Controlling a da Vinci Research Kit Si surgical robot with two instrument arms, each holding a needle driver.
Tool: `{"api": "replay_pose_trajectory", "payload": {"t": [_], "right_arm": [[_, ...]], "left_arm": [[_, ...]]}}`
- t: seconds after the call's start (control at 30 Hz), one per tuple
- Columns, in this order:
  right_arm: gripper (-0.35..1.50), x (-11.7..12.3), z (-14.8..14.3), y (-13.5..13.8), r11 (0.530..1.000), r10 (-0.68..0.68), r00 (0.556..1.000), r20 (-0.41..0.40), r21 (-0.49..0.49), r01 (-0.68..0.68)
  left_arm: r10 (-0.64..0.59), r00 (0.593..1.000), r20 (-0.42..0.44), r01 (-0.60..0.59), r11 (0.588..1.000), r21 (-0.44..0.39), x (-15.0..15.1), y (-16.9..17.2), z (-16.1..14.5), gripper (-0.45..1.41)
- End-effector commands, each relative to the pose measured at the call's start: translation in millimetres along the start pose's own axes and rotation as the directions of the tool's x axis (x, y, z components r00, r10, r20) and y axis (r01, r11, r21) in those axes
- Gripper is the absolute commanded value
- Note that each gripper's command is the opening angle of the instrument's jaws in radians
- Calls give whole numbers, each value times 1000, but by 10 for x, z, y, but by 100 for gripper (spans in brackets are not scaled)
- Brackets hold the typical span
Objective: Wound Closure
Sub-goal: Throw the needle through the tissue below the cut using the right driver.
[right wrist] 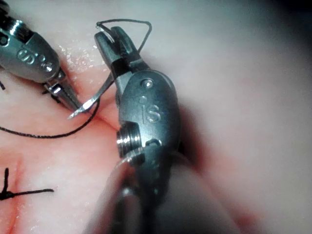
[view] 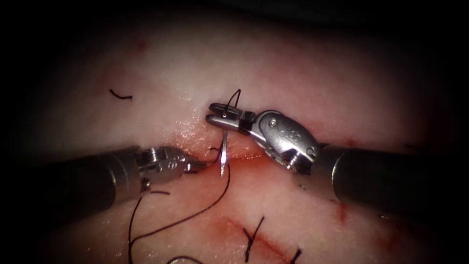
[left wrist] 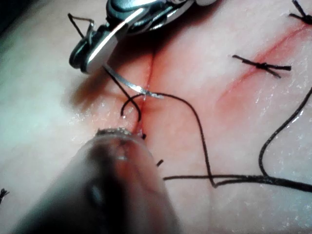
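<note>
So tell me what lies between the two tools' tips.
In the endoscope view, the needle hangs from the right tool over the cut, its point beside the left tool, thread trailing below.

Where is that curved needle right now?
In the endoscope view the needle hangs over the cut at the middle, held near its thread end by the right tool; its point sits beside the left tool, seemingly out of the tissue.

The left tool's (view: 195, 166) tips are buried in the cut (view: 244, 157), so I can't tell what they grip. In its wrist view its own blurred shaft (left wrist: 117, 190) covers them. The needle's (view: 223, 155) blunt end is hidden inside the right tool (view: 220, 116). The thread (view: 161, 227) runs off the endoscope view's lower edge.
</note>
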Motion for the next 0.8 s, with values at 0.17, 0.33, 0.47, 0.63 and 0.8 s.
{"api": "replay_pose_trajectory", "payload": {"t": [0.17,0.33,0.47,0.63,0.8], "right_arm": [[-35,-18,22,-3,999,-45,999,-7,14,45],[-35,-28,23,0,996,-90,996,-12,23,90],[-35,-31,22,-3,990,-134,990,-32,35,135],[-35,-29,24,-5,990,-138,990,-43,28,139],[-35,-24,26,-5,989,-145,988,-49,26,146]], "left_arm": [[-5,997,71,8,999,-40,6,4,5,-45],[-12,997,71,16,998,-65,9,15,0,-10],[-16,997,73,21,998,-65,12,17,-3,14],[-18,997,71,23,997,-67,14,16,-2,17],[-18,998,65,23,997,-77,14,17,-2,17]]}}
